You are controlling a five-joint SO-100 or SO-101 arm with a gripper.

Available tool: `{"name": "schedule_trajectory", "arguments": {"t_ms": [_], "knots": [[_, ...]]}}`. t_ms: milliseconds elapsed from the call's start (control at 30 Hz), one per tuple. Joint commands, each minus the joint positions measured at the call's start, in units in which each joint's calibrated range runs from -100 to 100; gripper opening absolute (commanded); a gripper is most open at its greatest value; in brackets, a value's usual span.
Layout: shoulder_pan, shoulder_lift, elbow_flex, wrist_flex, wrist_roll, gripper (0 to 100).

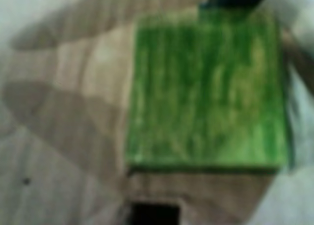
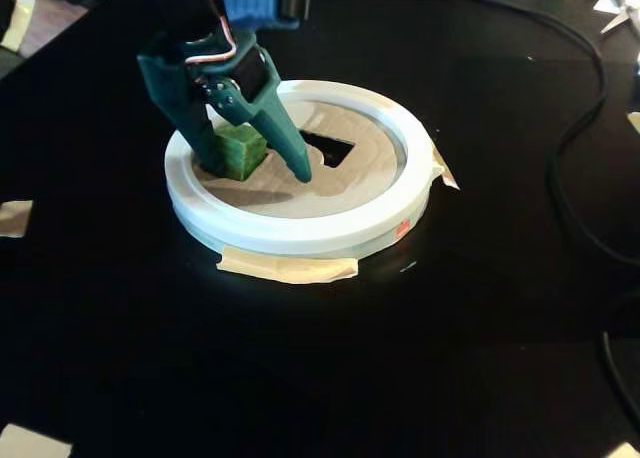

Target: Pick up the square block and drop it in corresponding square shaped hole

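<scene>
Cube (image 2: 241, 150) on board (image 2: 290, 193), seemingly beside cutout (image 2: 330, 149)

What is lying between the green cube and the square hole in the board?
In the fixed view, one teal gripper finger stands between the green cube and the square hole; otherwise only bare tan board.

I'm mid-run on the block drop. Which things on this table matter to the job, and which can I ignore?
Job:
- green square block, between the gripper fingers
- small square hole in the tan board
- round board, white rim

Ignore:
- black cable at the right in the fixed view
- masking tape at the board's edge
- tape scraps on the black table
</scene>
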Motion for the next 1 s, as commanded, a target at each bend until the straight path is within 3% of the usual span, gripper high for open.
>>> {"name": "schedule_trajectory", "arguments": {"t_ms": [0, 267, 433, 967], "knots": [[-4.91, 0.96, -0.59, -5.36, -0.54, 78], [-3.91, -1.99, -0.78, -3.65, 0.15, 80], [-3.41, -10.77, -1.78, 5.08, 0.63, 80], [2.21, -24.56, -2.05, 15.31, 4.84, 80]]}}
